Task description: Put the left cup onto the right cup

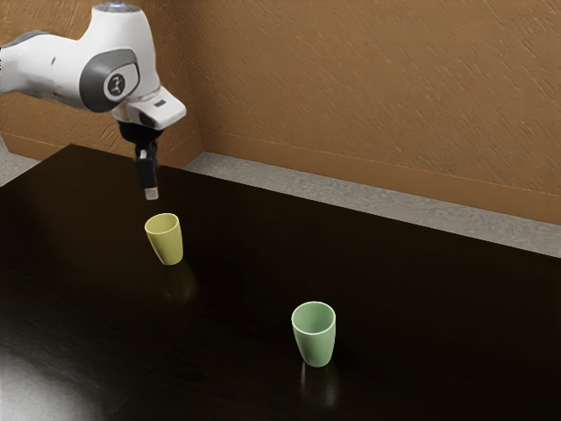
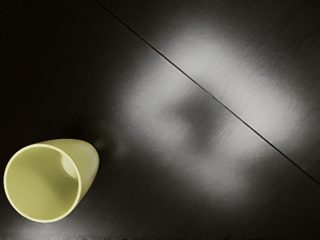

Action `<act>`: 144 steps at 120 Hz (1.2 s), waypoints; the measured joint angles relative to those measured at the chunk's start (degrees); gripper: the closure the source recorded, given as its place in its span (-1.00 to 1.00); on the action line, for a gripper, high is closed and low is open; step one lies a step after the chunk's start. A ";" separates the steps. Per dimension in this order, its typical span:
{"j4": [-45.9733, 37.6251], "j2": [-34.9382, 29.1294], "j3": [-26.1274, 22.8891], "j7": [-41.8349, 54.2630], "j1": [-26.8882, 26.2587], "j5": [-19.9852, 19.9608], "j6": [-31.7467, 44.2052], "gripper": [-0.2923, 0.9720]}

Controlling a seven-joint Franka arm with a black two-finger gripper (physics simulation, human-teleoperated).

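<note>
Hanging over the table now, the white arm (image 1: pixel 79 66) comes in from the exterior view's upper left. Its last link is bent downward, so the black gripper (image 1: pixel 152 190) points straight at the tabletop. It hovers just above the yellow cup (image 1: pixel 165 238), a shade toward the exterior view's left of the rim and clearly apart from it. The hand is seen edge-on as one narrow dark bar with a pale tip, so whether the jaws are parted or closed, I cannot tell.

Down on the surface, that yellow cup stands upright on the dark table (image 1: pixel 394 289). It's a smooth, matte tumbler, wide at the mouth and tapering to the base. Well apart from it, toward the exterior view's right and nearer the camera, stands the green cup (image 1: pixel 314 332), the same tapered shape, also upright with its mouth open. The tabletop is near-black and glossy, and both cups throw faint reflections into it. Behind it run a grey speckled floor strip (image 1: pixel 368 195) and a rough orange-brown wall (image 1: pixel 368 79).

From the wrist camera, the yellow cup (image 2: pixel 47 180) shows its open mouth and pale inner wall, while its base hides behind its own body. A thin seam (image 2: pixel 200 87) slants across the table (image 2: pixel 260 60). A darker smudge sits within the broad sheen, and its source is hard to make out. The arm's base is cut off at the exterior view's left edge.
</note>
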 joint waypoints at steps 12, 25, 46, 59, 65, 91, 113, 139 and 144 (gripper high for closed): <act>-0.81 0.77 0.00 -0.26 0.98 0.09 0.98 -0.54; -1.10 2.08 -0.06 -0.41 1.89 0.21 1.90 -0.54; -1.34 4.29 -0.06 -0.42 2.70 0.31 3.50 -0.54; -1.34 5.58 -0.02 -0.14 3.25 0.21 4.88 -0.54; -1.30 6.28 0.03 0.05 3.52 0.10 5.53 -0.54; -1.12 9.42 0.17 1.46 5.29 -0.76 8.31 -0.54; -0.87 12.03 0.19 3.04 6.34 -2.35 10.30 -0.54; -0.64 14.48 0.25 4.99 7.01 -3.40 12.25 -0.54; -0.56 14.88 0.25 5.32 7.25 -3.47 12.56 -0.54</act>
